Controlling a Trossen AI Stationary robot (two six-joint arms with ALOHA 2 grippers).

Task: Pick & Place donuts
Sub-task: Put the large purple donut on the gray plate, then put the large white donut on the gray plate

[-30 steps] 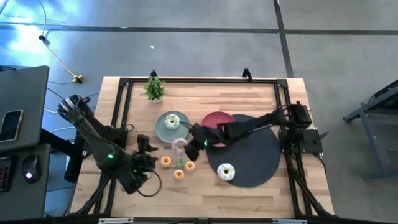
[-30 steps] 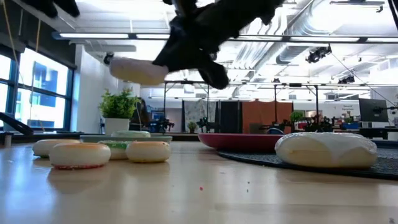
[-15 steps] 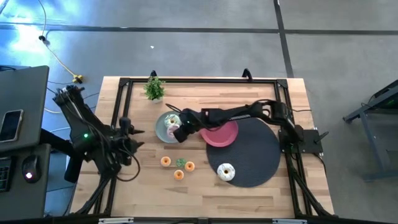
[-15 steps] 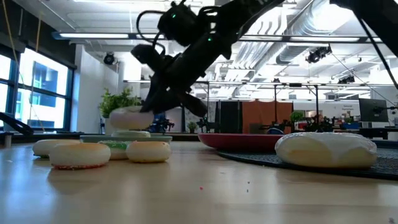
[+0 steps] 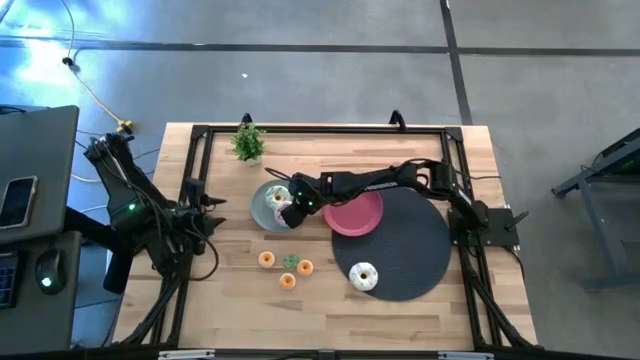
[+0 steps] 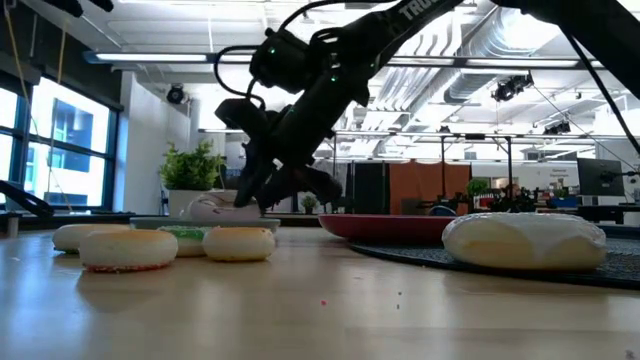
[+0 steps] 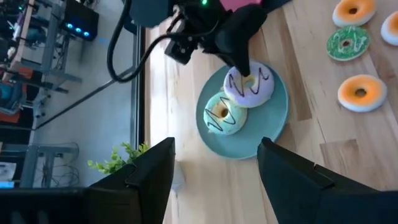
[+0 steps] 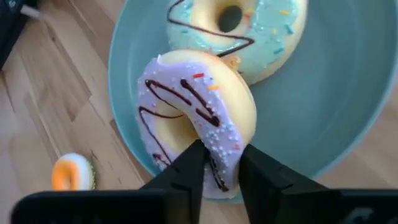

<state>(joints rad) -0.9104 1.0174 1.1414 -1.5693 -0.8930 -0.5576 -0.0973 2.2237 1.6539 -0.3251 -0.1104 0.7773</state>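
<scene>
The grey-green plate (image 5: 260, 212) holds two donuts: a pale green iced one (image 7: 222, 113) lying flat, and a pink-lilac iced one (image 7: 250, 87) beside it. My right gripper (image 8: 217, 171) reaches across the table to the plate and is letting go of the pink-lilac donut (image 8: 199, 118). The white iced donut (image 5: 363, 277) lies on the black mat. Small orange rings (image 5: 266, 260) and a small green ring (image 5: 290, 262) lie on the wood near the plate. My left gripper (image 7: 214, 180) hangs open by the table's left side, touching nothing. My right gripper is opening around the pink-lilac donut at one side of its ring (image 8: 219, 158). One finger is at the hole and the other (image 8: 258, 168) outside the rim. The fingers slant down from the table's right. The donut sits on the plate against the green donut.
A pink plate (image 5: 365, 215) sits partly on the big black round mat (image 5: 420, 250), right of the grey-green plate. A small potted plant (image 5: 248, 141) stands at the far edge. Bare wood lies toward the near edge (image 5: 330, 315).
My right gripper has carried the pink-lilac donut a little toward the far side, to the grey-green plate. It lowered the donut until it rests on the plate beside the green one. My left arm has drawn back toward the table's left edge.
</scene>
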